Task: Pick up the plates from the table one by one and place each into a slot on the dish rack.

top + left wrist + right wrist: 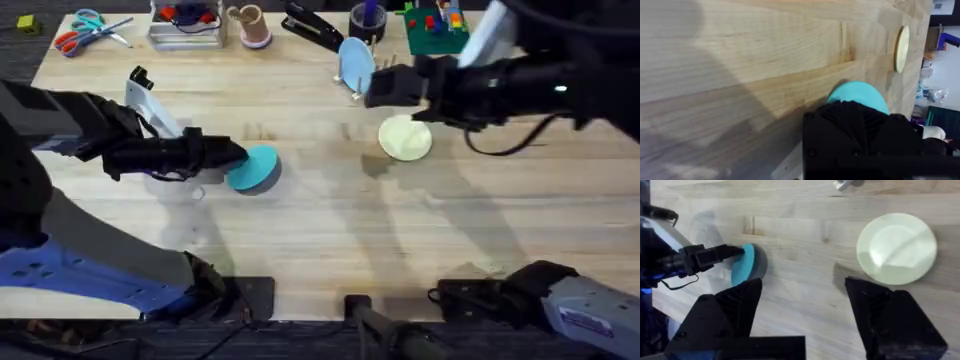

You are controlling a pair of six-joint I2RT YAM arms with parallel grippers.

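Observation:
The teal plate is left of the table's middle, tilted up on its edge, and my left gripper is shut on its rim. In the right wrist view the teal plate stands nearly on edge, and in the left wrist view the teal plate pokes out past the black fingers. The cream plate lies flat on the table, as the right wrist view also shows. My right gripper hovers open high above the table, beside the dish rack, which holds a pale blue plate.
Along the far edge are scissors, a wire-frame tray, a cup, a black stapler, a dark cup and a green board.

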